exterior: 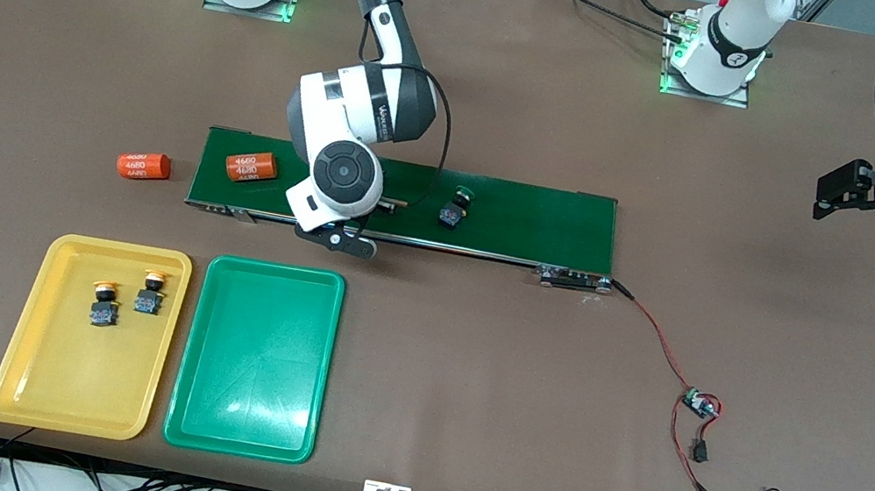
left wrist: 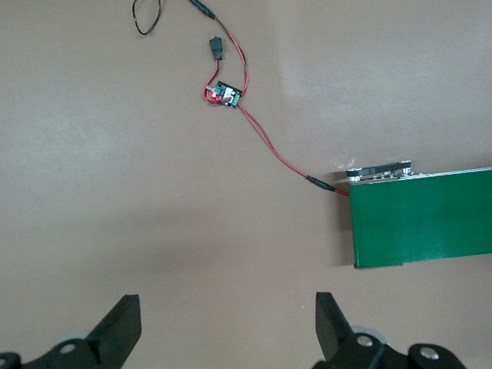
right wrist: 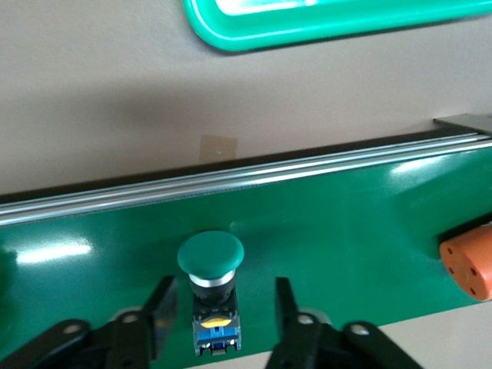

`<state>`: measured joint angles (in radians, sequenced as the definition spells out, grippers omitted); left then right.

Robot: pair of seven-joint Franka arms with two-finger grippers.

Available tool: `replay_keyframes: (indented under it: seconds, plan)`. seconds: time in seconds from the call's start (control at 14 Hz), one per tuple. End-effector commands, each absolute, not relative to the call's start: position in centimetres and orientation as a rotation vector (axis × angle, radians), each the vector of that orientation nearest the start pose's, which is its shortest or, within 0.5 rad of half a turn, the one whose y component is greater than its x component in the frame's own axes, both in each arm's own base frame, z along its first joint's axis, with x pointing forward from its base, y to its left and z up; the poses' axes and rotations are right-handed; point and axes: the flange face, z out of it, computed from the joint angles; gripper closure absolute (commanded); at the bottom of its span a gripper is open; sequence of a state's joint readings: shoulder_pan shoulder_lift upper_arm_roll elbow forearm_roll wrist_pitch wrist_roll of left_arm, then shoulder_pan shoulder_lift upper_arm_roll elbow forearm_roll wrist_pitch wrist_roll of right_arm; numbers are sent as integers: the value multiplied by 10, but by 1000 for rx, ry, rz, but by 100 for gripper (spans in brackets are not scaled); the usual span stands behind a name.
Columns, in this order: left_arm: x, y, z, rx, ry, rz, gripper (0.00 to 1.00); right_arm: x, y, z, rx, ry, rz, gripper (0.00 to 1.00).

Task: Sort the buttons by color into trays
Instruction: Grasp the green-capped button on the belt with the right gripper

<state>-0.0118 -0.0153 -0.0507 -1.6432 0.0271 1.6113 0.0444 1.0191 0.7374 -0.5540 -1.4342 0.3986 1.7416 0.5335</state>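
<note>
Front view, items by size: brown worktop; long dark-green belt across its middle; yellow tray and green tray side by side near the camera-side edge, toward the right arm's end. Yellow tray holds two yellow-capped buttons; green tray holds none. Right gripper is down over the belt, jaws apart, straddling a green-capped button lying on the belt, not clamped. Second green button lies on the belt nearby. Two orange cylinders: one on the belt, one off its end. Step in hand, as judged: picking a green button; next calls for closing, lifting, carrying to the green tray. Left gripper waits, jaws apart, over bare worktop at the left arm's end.
</note>
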Motion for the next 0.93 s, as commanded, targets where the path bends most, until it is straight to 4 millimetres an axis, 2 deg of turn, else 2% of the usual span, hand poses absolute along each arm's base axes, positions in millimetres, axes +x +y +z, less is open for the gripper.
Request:
replay_keyframes:
  seconds: [0.0, 0.07, 0.21, 0.36, 0.64, 0.71, 0.79, 0.86]
  plan:
    - [551, -32, 608, -3087, 176, 13, 0, 551, 395, 283, -3257, 193, 454, 24]
    - [551, -32, 608, -3087, 174, 13, 0, 550, 398, 282, -3258, 187, 452, 22]
    - [551, -32, 608, -3090, 169, 13, 0, 546, 400, 275, -3265, 177, 461, 10]
    - [551, -32, 608, -3091, 171, 16, 0, 541, 399, 265, -3271, 178, 464, 10]
    - [550, -31, 609, -3092, 169, 14, 0, 536, 384, 245, -3280, 132, 498, 8]
    - [550, -31, 609, -3092, 169, 14, 0, 536, 380, 244, -3277, 105, 515, 14]
    - [550, -31, 609, -3092, 169, 14, 0, 537, 376, 245, -3276, 86, 525, 28]
    - [550, -31, 609, -3092, 166, 13, 0, 540, 371, 247, -3281, 100, 522, 52]
